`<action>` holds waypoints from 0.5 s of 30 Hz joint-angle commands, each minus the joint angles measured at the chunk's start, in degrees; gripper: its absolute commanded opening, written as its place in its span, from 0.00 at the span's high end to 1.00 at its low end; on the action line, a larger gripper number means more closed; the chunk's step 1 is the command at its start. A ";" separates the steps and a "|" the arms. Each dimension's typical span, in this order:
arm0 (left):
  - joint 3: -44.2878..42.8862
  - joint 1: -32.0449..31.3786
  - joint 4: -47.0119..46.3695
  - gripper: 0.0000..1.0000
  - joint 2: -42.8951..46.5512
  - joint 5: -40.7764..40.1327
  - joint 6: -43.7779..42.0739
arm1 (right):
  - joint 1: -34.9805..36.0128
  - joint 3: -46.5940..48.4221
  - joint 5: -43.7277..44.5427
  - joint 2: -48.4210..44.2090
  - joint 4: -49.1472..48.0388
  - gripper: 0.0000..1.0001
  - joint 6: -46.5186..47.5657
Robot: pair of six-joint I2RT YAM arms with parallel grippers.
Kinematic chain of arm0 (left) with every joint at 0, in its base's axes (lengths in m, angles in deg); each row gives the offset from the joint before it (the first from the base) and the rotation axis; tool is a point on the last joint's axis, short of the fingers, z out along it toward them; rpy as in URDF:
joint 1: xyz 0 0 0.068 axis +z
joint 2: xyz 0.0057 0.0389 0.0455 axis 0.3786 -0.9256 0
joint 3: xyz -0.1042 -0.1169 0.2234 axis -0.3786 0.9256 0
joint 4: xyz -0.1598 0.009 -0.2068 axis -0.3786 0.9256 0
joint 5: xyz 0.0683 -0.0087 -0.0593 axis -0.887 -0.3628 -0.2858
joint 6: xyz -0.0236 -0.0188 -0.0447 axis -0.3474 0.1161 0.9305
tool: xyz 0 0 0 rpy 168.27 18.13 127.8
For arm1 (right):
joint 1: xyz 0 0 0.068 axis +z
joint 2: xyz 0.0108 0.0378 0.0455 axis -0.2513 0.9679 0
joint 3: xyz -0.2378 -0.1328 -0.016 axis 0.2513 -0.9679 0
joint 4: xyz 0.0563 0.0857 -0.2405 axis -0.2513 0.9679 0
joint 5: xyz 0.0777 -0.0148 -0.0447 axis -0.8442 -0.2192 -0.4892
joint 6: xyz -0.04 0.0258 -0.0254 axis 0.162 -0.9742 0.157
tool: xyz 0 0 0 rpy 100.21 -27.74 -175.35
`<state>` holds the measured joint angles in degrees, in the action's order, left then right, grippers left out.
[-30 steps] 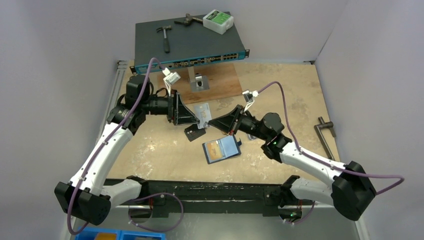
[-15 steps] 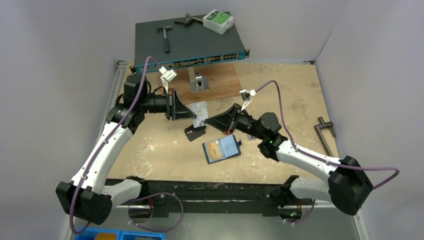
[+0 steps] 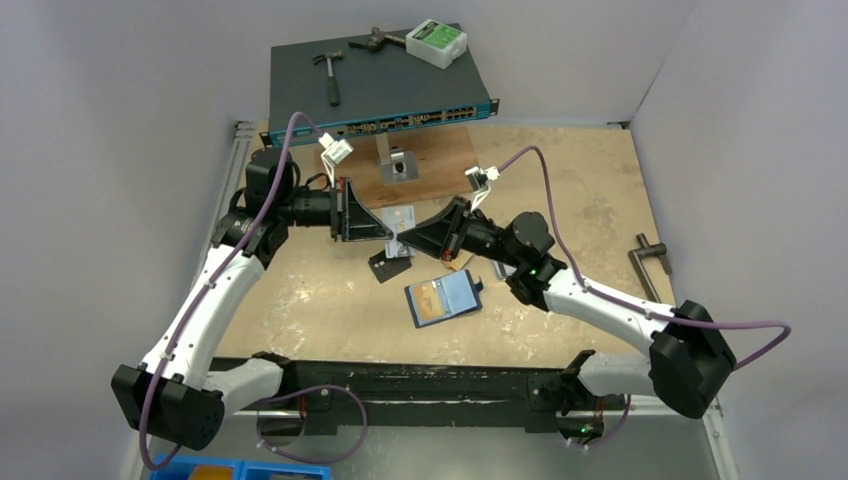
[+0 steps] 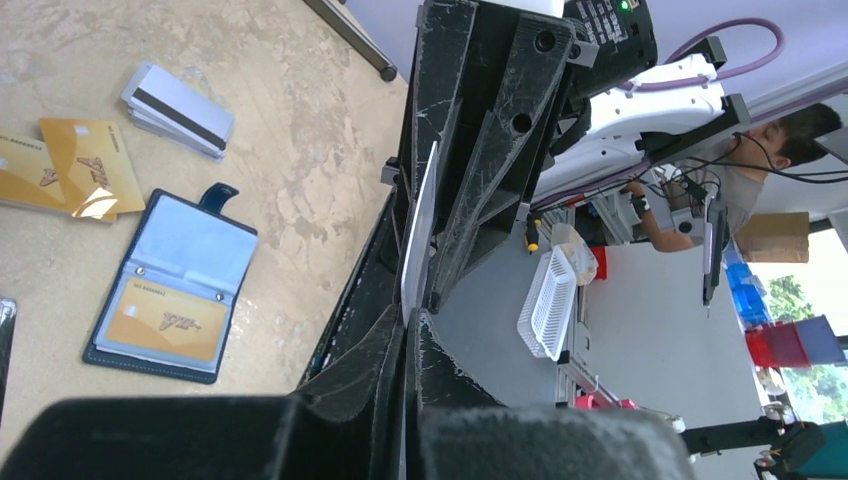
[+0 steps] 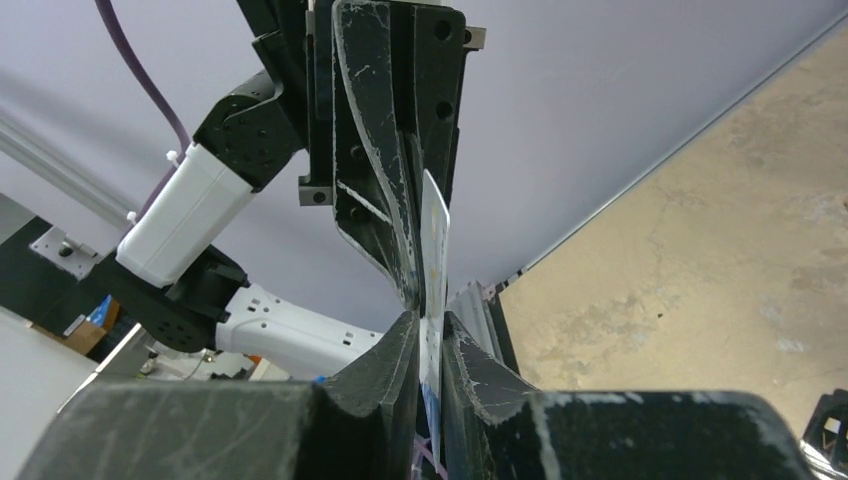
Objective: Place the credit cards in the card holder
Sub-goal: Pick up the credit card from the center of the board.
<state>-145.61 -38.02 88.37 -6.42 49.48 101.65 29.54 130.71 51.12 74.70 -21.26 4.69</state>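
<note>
Fingers [image 4: 372, 352] of left gripper [image 4: 408, 318] clamp pale credit card [image 4: 417, 230] (hold of right gripper [image 5: 430, 325]: cannot tell); never free both at once.

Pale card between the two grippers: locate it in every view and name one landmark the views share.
Top external: the pale card is at centre, where the left gripper and right gripper meet tip to tip.
Left wrist: edge-on, centre of frame.
Right wrist: edge-on, centre of frame.
Shared landmark: the tan table.
</note>
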 commanded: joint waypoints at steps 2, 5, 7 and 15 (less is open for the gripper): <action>0.54 -0.31 -1.61 1.00 1.74 1.18 0.56 | 0.60 4.73 -4.13 1.98 -5.68 0.90 -1.97; 0.80 -0.31 -0.39 1.00 2.23 0.22 -0.72 | 0.57 3.60 -3.83 1.45 -6.53 0.97 -2.65; 0.66 -0.18 1.09 1.00 2.41 -0.92 -1.89 | 0.51 2.60 -2.94 -0.35 -4.01 1.00 -1.86; -0.47 0.04 9.64 0.72 0.91 -10.97 -9.35 | -0.68 -0.56 6.82 -13.10 22.43 1.00 8.46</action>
<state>-145.31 -39.87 92.85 -4.94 47.63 97.85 30.46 130.97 52.30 69.17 -10.75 7.07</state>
